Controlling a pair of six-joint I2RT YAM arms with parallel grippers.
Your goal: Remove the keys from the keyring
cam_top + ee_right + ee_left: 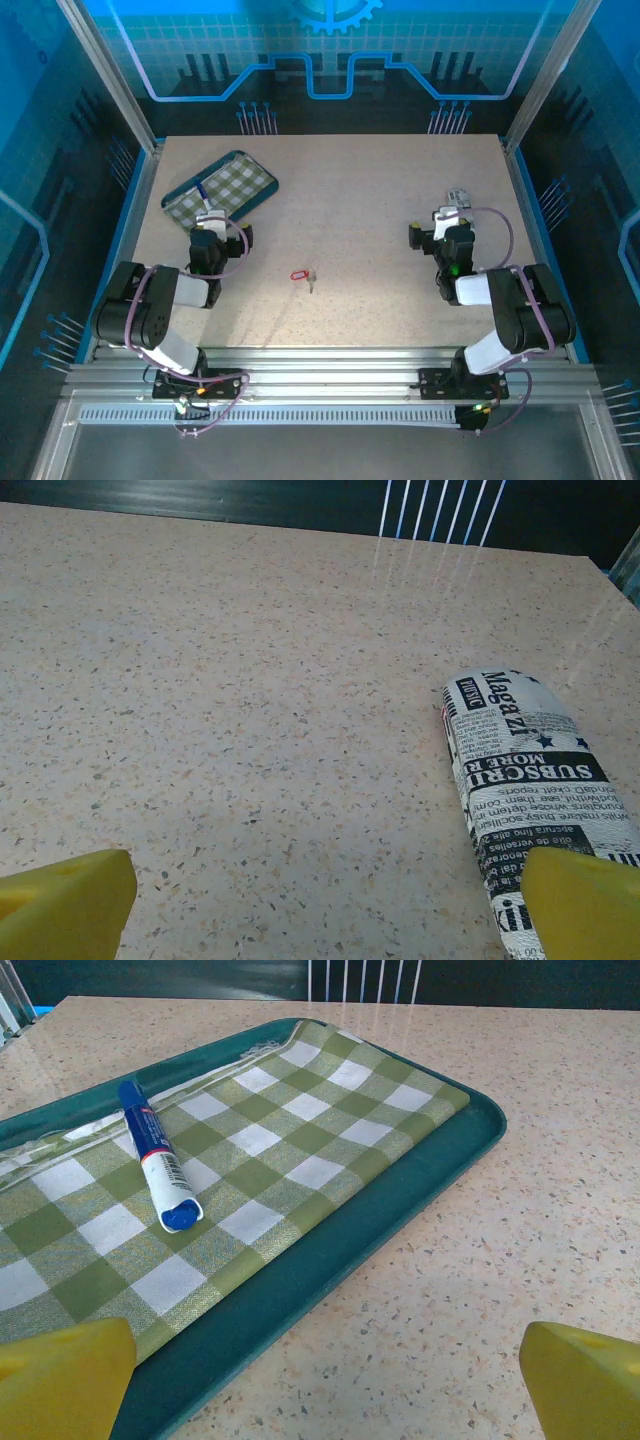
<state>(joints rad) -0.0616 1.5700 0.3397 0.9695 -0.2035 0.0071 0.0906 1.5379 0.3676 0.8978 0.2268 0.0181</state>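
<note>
A tiny red keyring tag (pixel 297 275) lies on the speckled table near the middle, with a small silver key (pixel 312 280) right beside it on its right. My left gripper (pixel 209 222) rests at the left, well away from them, by the near edge of the tray. Its yellow fingertips (pixel 62 1375) stand wide apart over bare table and tray rim; it is open and holds nothing. My right gripper (pixel 450 212) sits at the right, also far from the keyring. Its yellow fingertips (pixel 65 900) are spread wide, open and empty.
A teal tray (pixel 256 172) (pixel 300 1280) at the back left carries a green checked cloth (pixel 270 1140) and a blue-and-white marker (pixel 156 1155). A newsprint-patterned cylinder (pixel 525 780) (pixel 458 196) lies just ahead of my right gripper. Aluminium frame rails border the table.
</note>
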